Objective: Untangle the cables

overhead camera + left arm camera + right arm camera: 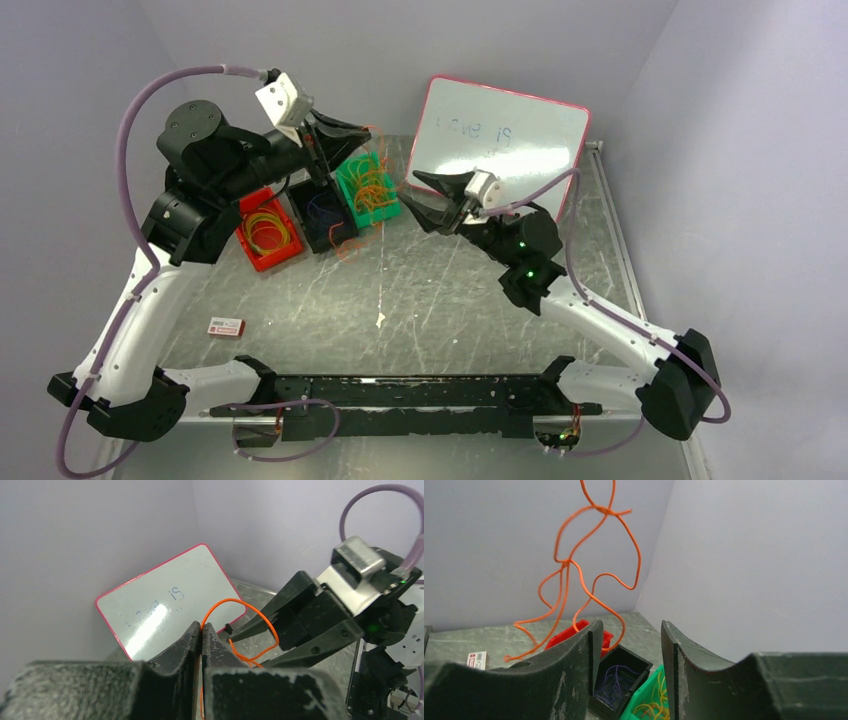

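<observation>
Left gripper [201, 628] is pinched closed on an orange cable [227, 599] that loops out past its fingertips. Right gripper [630, 627] is partly open and empty, with the cable dangling just ahead.

One orange cable [566, 562] is hanging in the air, thread-thin, kinking into several crossed loops. Yellow cables [268, 228] are lying coiled in the red bin [262, 262], dark blue cables [322, 210] in the black bin [325, 246], and an orange-yellow tangle [372, 190] in the green bin [386, 215].

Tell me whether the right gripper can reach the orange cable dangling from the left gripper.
Probably yes: the right gripper is open and empty, and the orange cable, pinched by the left gripper, hangs freely before it, nothing between.
</observation>
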Robot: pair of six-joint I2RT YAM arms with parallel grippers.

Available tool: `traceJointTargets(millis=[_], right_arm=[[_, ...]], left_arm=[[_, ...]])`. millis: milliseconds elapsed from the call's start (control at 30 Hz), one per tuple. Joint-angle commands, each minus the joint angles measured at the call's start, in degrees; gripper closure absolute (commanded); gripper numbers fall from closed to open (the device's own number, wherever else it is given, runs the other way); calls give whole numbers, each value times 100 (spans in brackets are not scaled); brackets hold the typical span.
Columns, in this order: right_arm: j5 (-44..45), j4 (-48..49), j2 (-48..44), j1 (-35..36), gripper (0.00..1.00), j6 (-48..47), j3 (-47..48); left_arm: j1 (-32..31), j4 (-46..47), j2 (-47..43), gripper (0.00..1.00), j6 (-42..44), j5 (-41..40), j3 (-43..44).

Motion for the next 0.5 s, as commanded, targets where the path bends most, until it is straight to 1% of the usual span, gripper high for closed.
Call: traceJointTargets(millis=[0,167,267,333,467], right_arm=[[-92,307,281,-11,49,-123,172],[-96,543,586,-10,48,-115,304],[-289,649,722,-5,54,17,374],[-368,740,787,-17,63,134,394],[-369,822,799,-8,89,347,394]], left_arm=[[36,231,24,93,-33,311,-26],[41,281,3,93,-70,391,-66],[40,315,-11,93,-99,384,-112],[36,326,-20,93,-108,376,-130],[40,306,-35,93,-112,328,-159]])
